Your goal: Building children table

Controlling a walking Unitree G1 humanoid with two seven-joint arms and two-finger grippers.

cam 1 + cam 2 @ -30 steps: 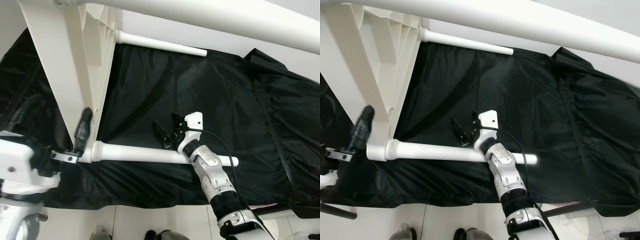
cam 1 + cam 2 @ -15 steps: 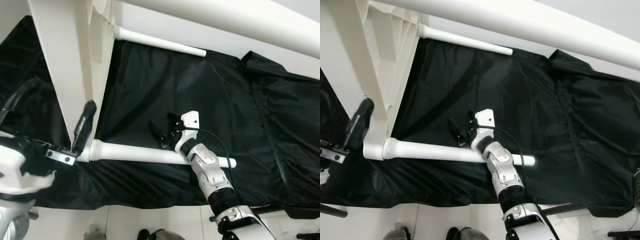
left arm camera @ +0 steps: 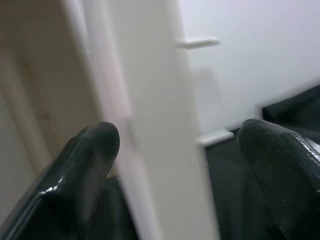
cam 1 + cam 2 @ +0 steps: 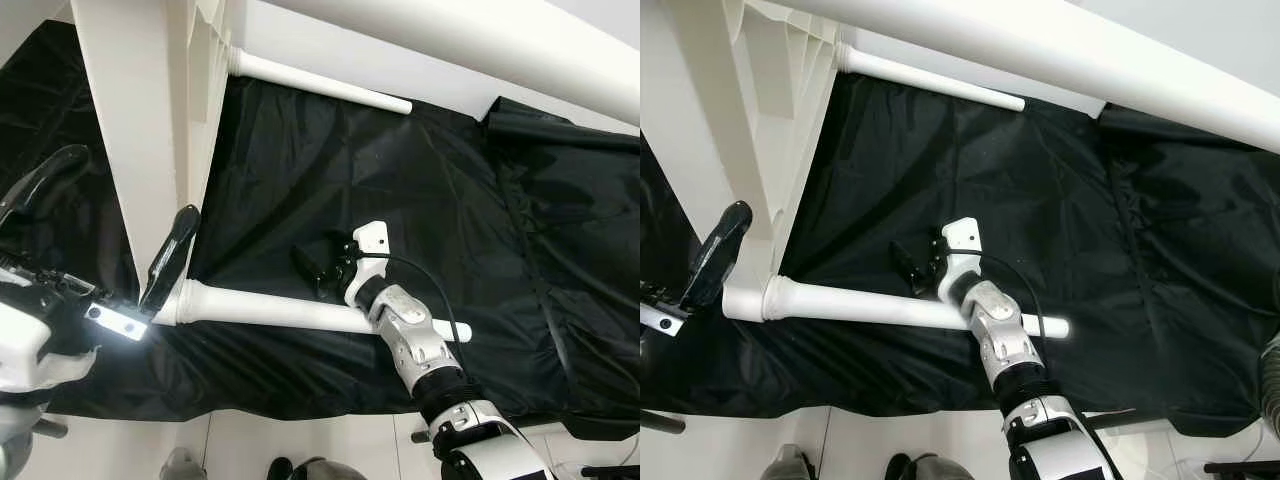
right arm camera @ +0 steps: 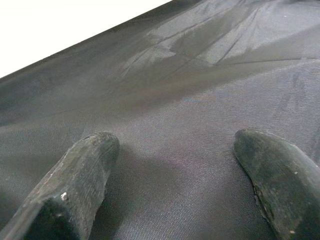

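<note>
Since 1 s ago, left gripper point(image 3: 175, 145) has risen along the white table frame point(image 4: 135, 150), fingers spread either side (prob. steadying it). Right gripper point(image 4: 322, 265) rests released on black cloth point(image 4: 420, 190), just beyond the attached leg point(image 4: 290, 310).

One white children's table point(image 4: 140, 130) lies tipped on its side, with three round white table legs point(image 4: 300, 310) in sight: one just behind the right gripper point(image 4: 325, 265), one farther beyond it, and a large one crossing nearest the camera. One black cloth point(image 4: 400, 170) spreads beneath that claw. Two robot grippers are counted, the left gripper point(image 4: 110, 215) having two black fingers point(image 3: 85, 165) spread either side of one white table panel.
</note>
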